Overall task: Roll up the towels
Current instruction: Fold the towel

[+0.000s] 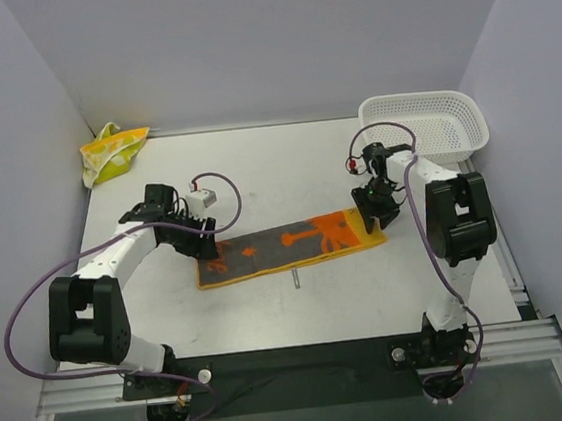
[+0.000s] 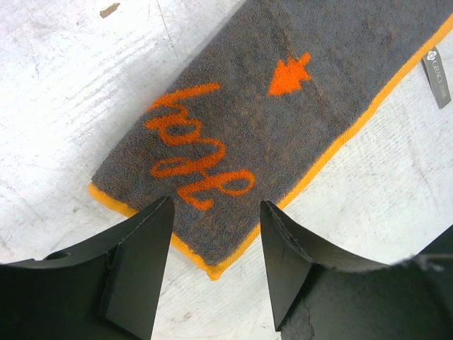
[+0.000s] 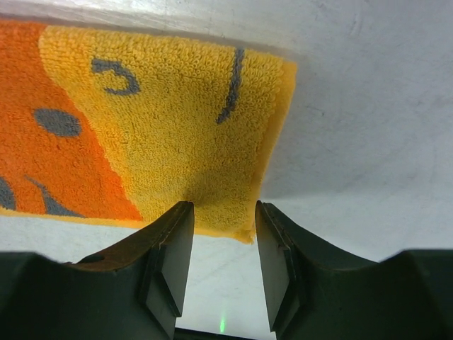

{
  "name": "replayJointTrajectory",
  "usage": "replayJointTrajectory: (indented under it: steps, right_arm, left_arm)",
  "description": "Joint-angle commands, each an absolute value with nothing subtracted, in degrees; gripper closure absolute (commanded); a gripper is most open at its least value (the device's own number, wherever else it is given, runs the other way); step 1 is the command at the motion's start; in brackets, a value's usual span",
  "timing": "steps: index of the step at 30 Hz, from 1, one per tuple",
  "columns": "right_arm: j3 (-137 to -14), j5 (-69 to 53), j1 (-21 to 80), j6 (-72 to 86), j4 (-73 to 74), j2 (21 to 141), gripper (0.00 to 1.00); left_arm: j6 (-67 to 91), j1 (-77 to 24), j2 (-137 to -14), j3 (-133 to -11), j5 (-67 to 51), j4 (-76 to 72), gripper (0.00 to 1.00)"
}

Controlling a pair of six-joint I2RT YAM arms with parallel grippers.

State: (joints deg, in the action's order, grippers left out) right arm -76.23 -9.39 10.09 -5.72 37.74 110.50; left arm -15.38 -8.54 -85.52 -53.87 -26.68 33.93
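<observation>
The grey towel with the orange pattern (image 1: 290, 245) lies flat as a long strip across the table. My left gripper (image 1: 204, 241) is open over its left end; in the left wrist view (image 2: 216, 212) the towel's grey corner (image 2: 212, 265) lies between the fingers. My right gripper (image 1: 374, 211) is open over the right end; in the right wrist view (image 3: 223, 212) the yellow-orange corner (image 3: 244, 230) sits between the fingers. The pale yellow towel with green prints (image 1: 112, 153) lies crumpled at the far left corner.
A white plastic mesh basket (image 1: 428, 125) stands at the far right. A small grey label (image 2: 435, 76) juts from the towel's edge. White walls close in the table on three sides.
</observation>
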Motion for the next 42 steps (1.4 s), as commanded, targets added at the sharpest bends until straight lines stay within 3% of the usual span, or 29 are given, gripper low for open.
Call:
replayJointTrajectory:
  steps: [1, 11, 18, 42]
  right_arm:
    - [-74.9, -8.4, 9.8, -3.3, 38.0, 111.5, 0.60]
    - [-73.3, -4.0, 10.5, 0.0, 34.8, 112.8, 0.66]
    - [-73.6, -5.2, 9.5, 0.0, 35.0, 109.3, 0.52]
    - [-77.3, -10.3, 7.9, 1.5, 33.6, 107.8, 0.54]
  left_arm:
    - [-14.8, -8.3, -82.6, -55.1, -27.3, 32.9, 0.37]
    - [-14.4, -8.3, -82.2, -55.1, -26.2, 32.9, 0.37]
    - [-14.7, -8.3, -81.7, -55.1, -26.6, 32.9, 0.37]
    - [-15.2, -8.2, -83.0, -55.1, -27.9, 32.8, 0.37]
